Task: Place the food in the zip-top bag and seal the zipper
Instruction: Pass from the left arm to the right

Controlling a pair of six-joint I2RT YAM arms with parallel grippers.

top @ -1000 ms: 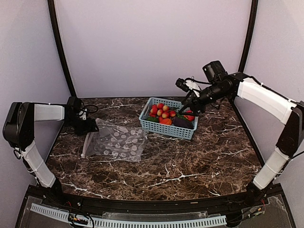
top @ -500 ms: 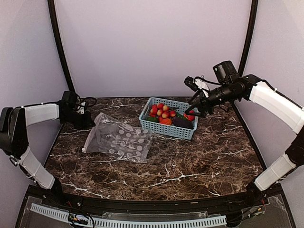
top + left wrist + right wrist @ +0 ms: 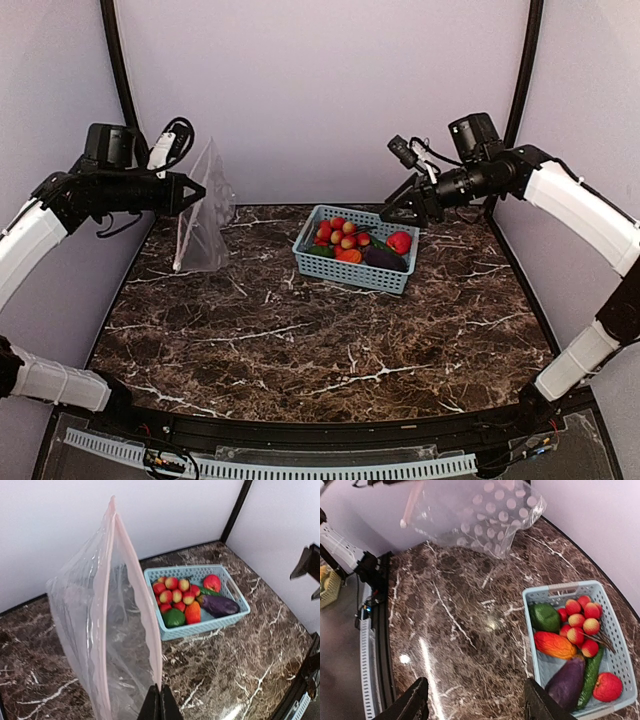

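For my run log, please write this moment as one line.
left gripper: shut on zip-top bag, held up | zipper: open | right gripper: open, empty | food: all in basket

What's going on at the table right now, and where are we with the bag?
The left claw is shut on the mouth edge of the zip-top bag, holding it up at the back left so it hangs below. The bag is empty. The right claw is open and holds nothing, hovering by the far right corner of the blue basket. All the food lies in that basket, so nothing is bagged yet.
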